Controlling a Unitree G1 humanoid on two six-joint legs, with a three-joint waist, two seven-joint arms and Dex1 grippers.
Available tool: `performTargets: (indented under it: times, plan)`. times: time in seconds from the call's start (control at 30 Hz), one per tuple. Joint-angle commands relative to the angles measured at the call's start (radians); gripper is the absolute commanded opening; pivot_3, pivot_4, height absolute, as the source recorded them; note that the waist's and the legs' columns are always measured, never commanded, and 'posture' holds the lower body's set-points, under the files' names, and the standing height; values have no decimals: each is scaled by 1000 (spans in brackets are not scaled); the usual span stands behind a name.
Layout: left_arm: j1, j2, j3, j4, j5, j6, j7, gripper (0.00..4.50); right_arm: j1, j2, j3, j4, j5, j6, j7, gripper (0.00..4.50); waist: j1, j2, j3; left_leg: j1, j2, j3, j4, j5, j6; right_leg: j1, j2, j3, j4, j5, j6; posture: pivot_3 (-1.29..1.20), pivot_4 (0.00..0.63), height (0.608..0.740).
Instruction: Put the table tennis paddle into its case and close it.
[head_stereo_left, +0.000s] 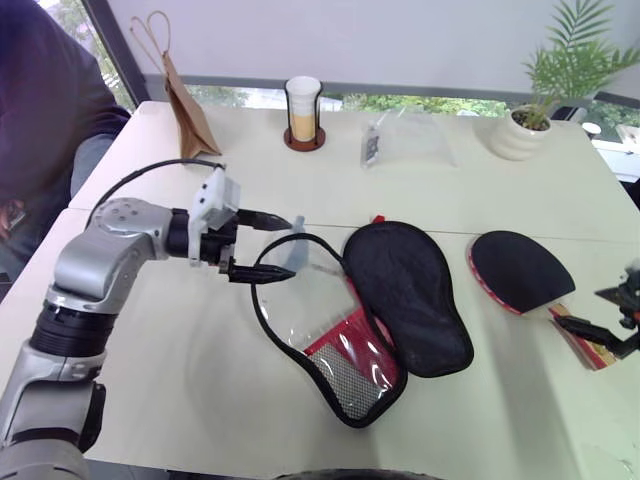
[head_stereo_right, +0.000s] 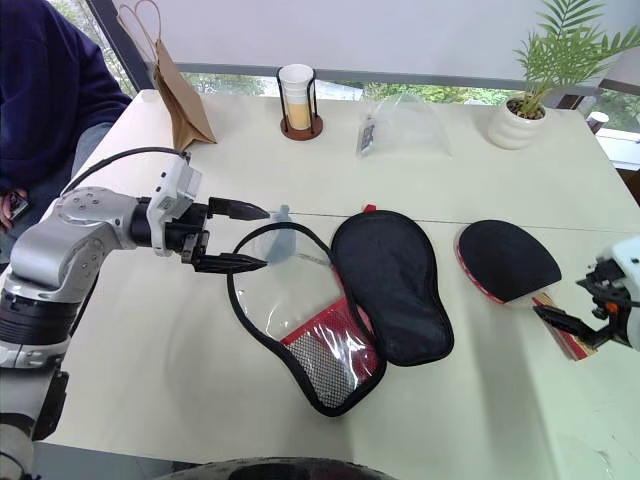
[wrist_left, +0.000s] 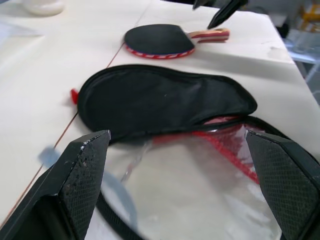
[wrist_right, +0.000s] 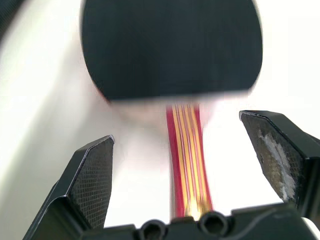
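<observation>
The paddle (head_stereo_right: 508, 262) lies flat, its handle pointing at the right end effector (head_stereo_right: 570, 324), wide open and empty around it. The left end effector (head_stereo_right: 238, 236), also open, is by the case (head_stereo_right: 385, 285).

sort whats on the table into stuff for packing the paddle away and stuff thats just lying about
For the job:
table tennis paddle
case, lying unzipped and spread open

Just lying about:
brown paper bag
cup in a black wire holder
clear plastic bag
potted plant
</observation>
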Motion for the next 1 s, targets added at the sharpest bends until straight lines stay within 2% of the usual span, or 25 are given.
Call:
performTargets:
  times: [0.03, 0.5, 0.6, 0.77, 0.8, 0.93, 1.0]
  plan:
    - [-30, -2, 3, 7, 12, -25, -21, 4500, 3, 4, -27, 38, -2, -35, 9, 4434, 0, 0, 0, 0, 1, 0, 0, 0, 0, 0, 1, 0, 0, 0, 0, 0, 150, 740]
    - [-14, -3, 15, -10, 26, -22, -23, 4500, -120, -4, 184, 249, -11, -97, 12, 4434, 3, 0, 0, 1, 2, 1, 0, 1, -2, 1, 1, 0, -1, 0, 0, 0, 150, 740]
    - [-2, 5, 25, -25, 21, -14, -15, 4500, -131, -5, 191, 266, -9, -96, 11, 3641, 3, 0, 0, 1, 2, 1, 0, 1, -2, 2, 1, 0, -1, 0, 0, 0, 150, 740]
    - [13, 12, 33, -45, 7, -4, -12, 4500, -129, -4, 174, 208, 14, -50, 7, 1170, 4, 0, 0, 1, 2, 1, 0, 1, -2, 2, 1, 0, -1, 0, 0, 0, 150, 740]
    - [13, 13, 33, -45, 4, -3, -13, 4500, -131, -5, 167, 191, 20, -37, 3, 801, 4, 0, 0, 1, 2, 1, 0, 1, -2, 2, 1, 0, -1, 0, 0, 0, 150, 740]
    - [7, 13, 33, -40, 2, -1, -19, 4500, -139, -20, 136, 136, 27, 19, -20, 798, 4, 0, 0, 1, 2, 1, 0, 1, -2, 1, 1, 0, -1, 0, 0, 0, 150, 740]
    - [0, 13, 32, -26, 5, -7, -26, 4500, -184, -28, 90, 44, 61, 123, -56, 798, 3, 0, 0, 1, 2, 1, 0, 1, -2, 1, 1, 0, -1, 0, 0, 0, 150, 740]
